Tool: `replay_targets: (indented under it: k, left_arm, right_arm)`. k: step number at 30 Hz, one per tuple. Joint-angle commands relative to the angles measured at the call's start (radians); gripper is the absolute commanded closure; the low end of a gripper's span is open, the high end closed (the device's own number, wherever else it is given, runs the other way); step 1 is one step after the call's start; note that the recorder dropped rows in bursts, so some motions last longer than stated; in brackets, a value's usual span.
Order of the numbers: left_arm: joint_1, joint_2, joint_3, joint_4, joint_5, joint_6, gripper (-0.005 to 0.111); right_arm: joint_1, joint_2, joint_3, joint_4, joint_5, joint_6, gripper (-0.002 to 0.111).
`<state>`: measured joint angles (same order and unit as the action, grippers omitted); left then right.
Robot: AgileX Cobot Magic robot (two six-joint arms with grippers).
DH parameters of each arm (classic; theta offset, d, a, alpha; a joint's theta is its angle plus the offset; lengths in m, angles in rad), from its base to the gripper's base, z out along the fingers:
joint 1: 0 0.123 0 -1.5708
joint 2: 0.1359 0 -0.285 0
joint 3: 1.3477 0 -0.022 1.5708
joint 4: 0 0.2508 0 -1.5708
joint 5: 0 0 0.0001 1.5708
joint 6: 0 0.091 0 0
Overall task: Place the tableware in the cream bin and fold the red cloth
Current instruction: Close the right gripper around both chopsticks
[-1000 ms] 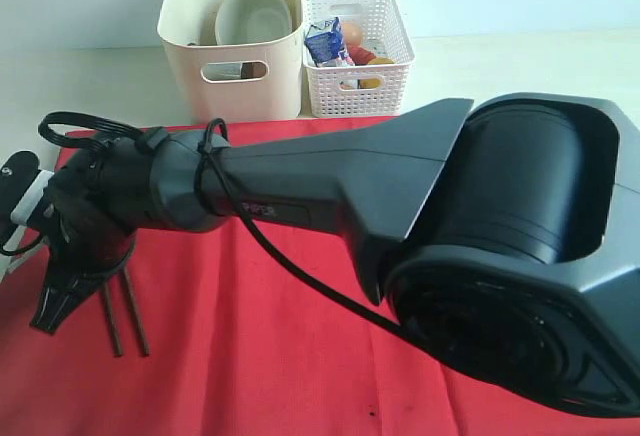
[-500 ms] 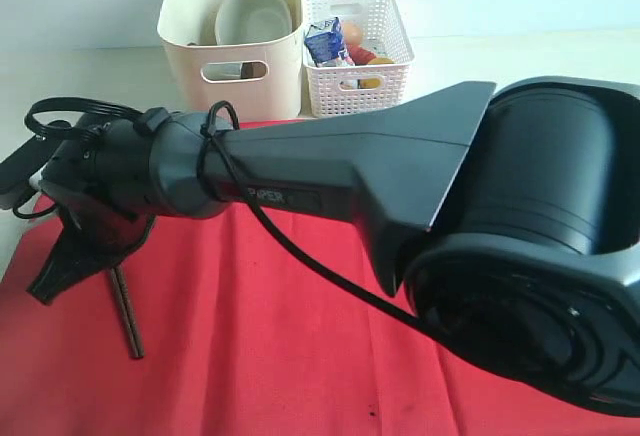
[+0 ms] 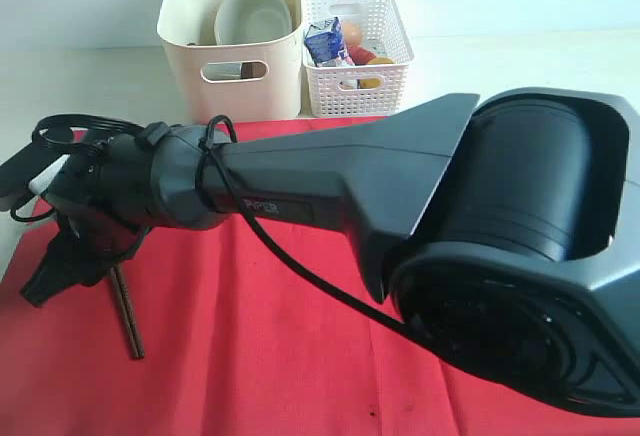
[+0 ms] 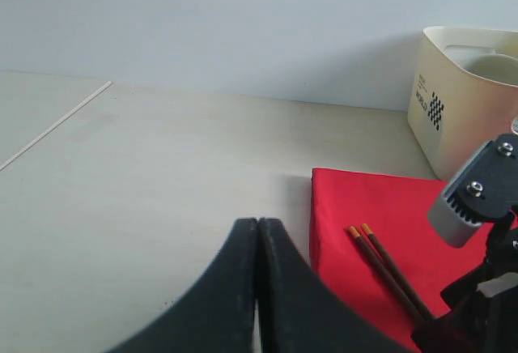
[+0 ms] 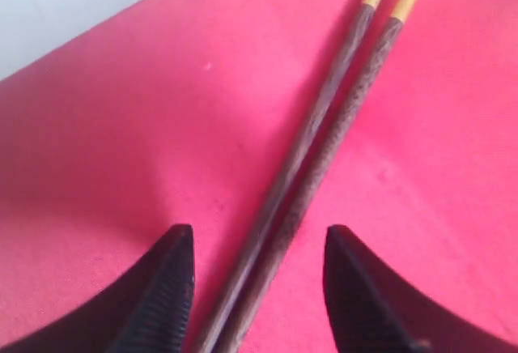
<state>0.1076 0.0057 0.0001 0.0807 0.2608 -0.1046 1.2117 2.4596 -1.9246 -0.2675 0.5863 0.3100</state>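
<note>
Right gripper astride chopsticks near cloth edge

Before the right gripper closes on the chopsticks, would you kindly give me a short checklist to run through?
1. The right gripper is open: ok.
2. The chopsticks lie between its jaws, side by side: ok.
3. The chopsticks rest flat on the cloth, nothing on them: ok.
4. The jaws are low enough to grip: cannot tell.
5. The left gripper is shut, apart from the chopsticks: ok.
6. The bin has room beside the bowl: cannot tell.
</note>
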Motion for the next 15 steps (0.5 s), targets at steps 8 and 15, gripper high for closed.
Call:
replay_targets:
  k: [8,15]
  left_arm:
    - [-0.007,-0.002,0.0,-0.007,-0.005,-0.001,0.106]
    - [-0.007,-0.002,0.0,-0.007,-0.005,-0.001,0.106]
  right_arm:
    - [-0.002,0.032,0.004,-0.005,-0.013,-0.066,0.085]
    - [-0.002,0.028,0.004,-0.001,-0.013,-0.064,0.108]
